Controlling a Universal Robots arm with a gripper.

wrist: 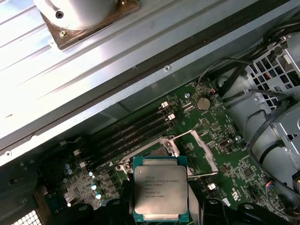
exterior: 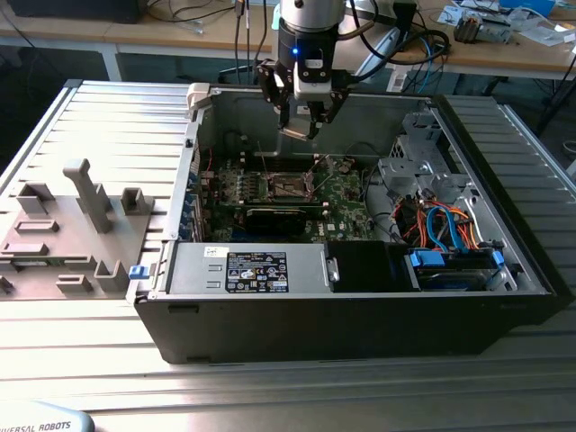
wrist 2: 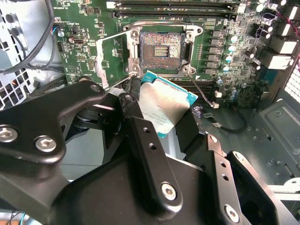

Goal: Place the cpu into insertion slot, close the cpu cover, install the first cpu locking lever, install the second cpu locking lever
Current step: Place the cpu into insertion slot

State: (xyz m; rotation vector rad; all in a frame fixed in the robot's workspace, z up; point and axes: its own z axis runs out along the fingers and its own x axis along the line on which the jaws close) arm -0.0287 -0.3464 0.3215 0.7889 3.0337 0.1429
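My gripper (exterior: 301, 123) hangs over the open computer case, shut on the cpu (exterior: 296, 131). Both wrist views show the cpu (wrist 2: 164, 104) (wrist: 161, 191) as a flat square chip with a dull silver top and a teal edge, clamped by its sides between the black fingers (wrist 2: 140, 136). It is in the air, apart from the board. The insertion slot (wrist 2: 161, 48) lies open on the green board, its dark contact field exposed. In the first wrist view the cpu hides most of the slot (wrist: 158, 151). The cpu cover (wrist 2: 111, 57) (wrist: 200, 153) is swung open beside the slot.
A thin wire lever (wrist 2: 202, 92) sticks out beside the socket. Black memory slots (wrist: 131, 133), a black expansion card (exterior: 283, 214), a silver labelled power supply (exterior: 261, 270) and a drive cage with blue and orange cables (exterior: 445, 225) crowd the case. A grey fixture plate (exterior: 63, 234) lies outside.
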